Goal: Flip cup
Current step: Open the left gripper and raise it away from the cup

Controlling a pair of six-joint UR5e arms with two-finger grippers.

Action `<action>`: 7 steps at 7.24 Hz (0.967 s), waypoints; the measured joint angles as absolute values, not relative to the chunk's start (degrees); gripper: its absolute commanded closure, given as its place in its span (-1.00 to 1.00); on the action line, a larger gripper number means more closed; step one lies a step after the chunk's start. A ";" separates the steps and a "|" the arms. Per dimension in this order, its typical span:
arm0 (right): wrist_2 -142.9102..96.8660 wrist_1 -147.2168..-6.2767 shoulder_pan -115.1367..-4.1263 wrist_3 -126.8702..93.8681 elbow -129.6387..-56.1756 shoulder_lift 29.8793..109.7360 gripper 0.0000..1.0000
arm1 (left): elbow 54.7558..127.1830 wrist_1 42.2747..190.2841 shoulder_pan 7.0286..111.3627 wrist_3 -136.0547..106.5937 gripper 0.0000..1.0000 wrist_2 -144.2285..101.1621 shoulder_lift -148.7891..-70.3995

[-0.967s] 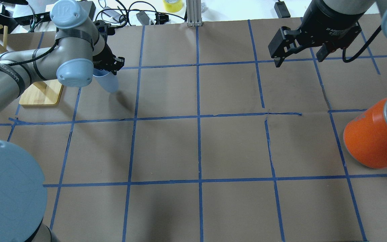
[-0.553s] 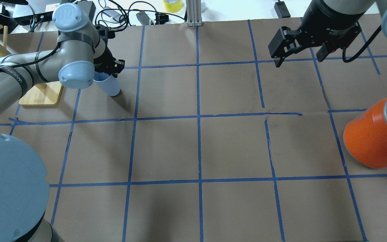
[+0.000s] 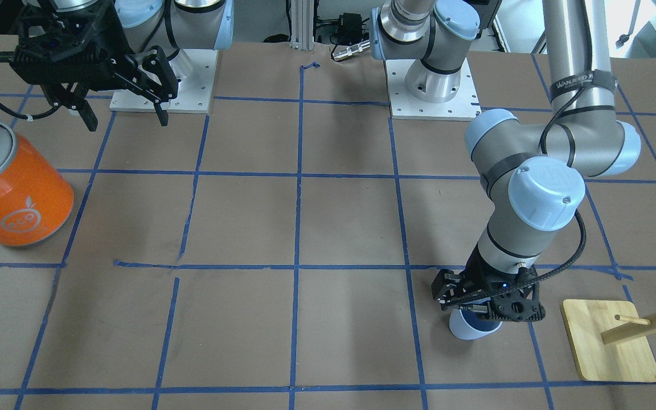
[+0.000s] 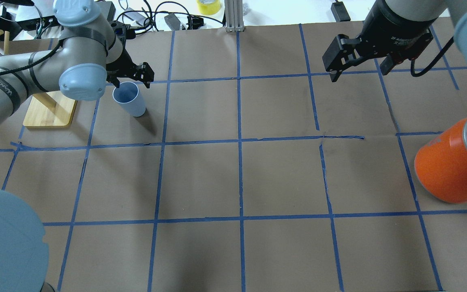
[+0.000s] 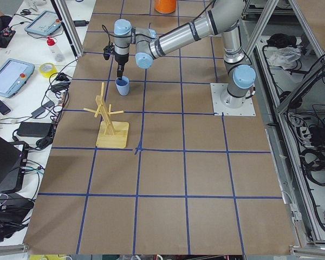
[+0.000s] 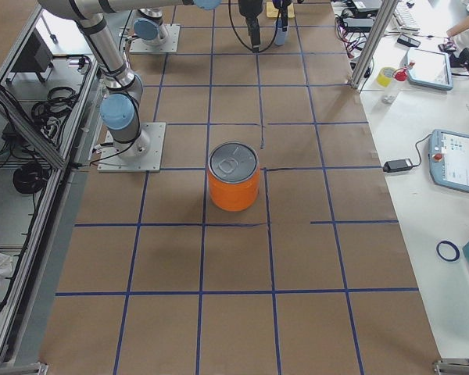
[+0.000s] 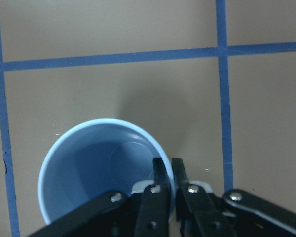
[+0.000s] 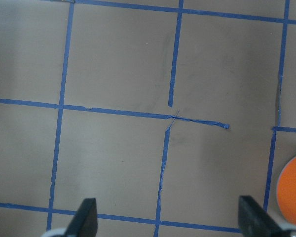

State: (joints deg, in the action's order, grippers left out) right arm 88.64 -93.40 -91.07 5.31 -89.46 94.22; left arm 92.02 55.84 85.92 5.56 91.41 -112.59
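**Cup upright beside the peg stand, left fingers letting go of its rim**

The cup (image 4: 130,101) stood on the brown paper-covered table (image 4: 237,178) with its mouth up, near the wooden peg stand (image 4: 51,113), on the stand's side toward the middle of the table. It touched neither the stand's base nor the blue tape lines around it.

The left gripper (image 7: 168,170) reached down from above onto the cup's rim. In the left wrist view, one finger went inside the cup and the other stayed outside. The two were moving apart, letting go of the thin wall. The cup's inside showed smooth and blue, down to the round bottom.

The right gripper (image 4: 359,73) hung above the table, well apart from the stand and toward the opposite end. Its fingers were spread wide and held nothing. Bare paper and tape showed between them in the right wrist view.

The orange can (image 4: 448,170) with its silver top stood farther still from the stand, at the table's far end.
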 measured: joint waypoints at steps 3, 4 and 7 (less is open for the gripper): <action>90.06 -93.70 -90.93 5.68 -89.78 94.20 -1.00 | 88.96 73.30 86.11 2.59 -1.00 91.41 -101.37; 91.09 -93.73 -90.91 5.73 -89.79 94.17 -1.00 | 87.89 79.92 86.15 1.59 -1.00 91.24 -97.10; 91.54 -93.52 -90.88 4.63 -89.71 94.34 -1.00 | 89.56 88.23 86.83 0.73 -1.00 90.82 -89.51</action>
State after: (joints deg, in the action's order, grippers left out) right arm 91.54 -93.52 -90.88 4.63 -89.71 94.34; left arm 89.56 88.23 86.83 0.73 90.82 -89.51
